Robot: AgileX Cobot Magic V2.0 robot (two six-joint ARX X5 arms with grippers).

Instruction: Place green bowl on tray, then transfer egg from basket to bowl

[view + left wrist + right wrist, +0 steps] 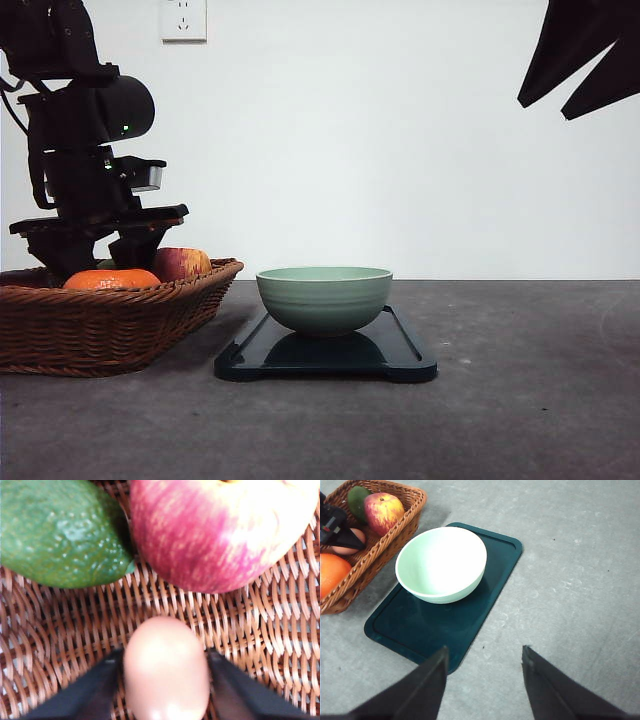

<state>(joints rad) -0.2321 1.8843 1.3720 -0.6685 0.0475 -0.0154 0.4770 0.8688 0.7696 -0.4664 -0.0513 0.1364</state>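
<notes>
In the front view the bowl point(324, 298) sits on the tray point(405, 360) in the middle of the frame, low down. The bowl is upright and has nothing in it. The basket point(110, 325) is at the lower left of the frame, just beside the tray. An orange point(112, 279) and an apple point(180, 263) peek over its rim. The left arm point(85, 150) reaches down into the basket at the upper left. A bit of the right arm point(580, 55) shows dark in the upper right corner. A wall socket point(183, 19) is at the top of the frame.

In the left wrist view the egg point(166, 672) lies on the woven floor of the basket at the bottom middle of the frame. The left gripper point(165, 690) has one black finger on each side of the egg, right up against it, so it is pinching the egg. The apple is at the upper right of that frame and a green avocado point(57, 532) is at the upper left, side by side and touching.

In the right wrist view the right gripper point(482, 685) is at the bottom of the frame with its fingers spread wide and nothing between them. It is above the grey table point(580, 580), near a tray corner. The bowl is at the end of the tray nearer the basket
</notes>
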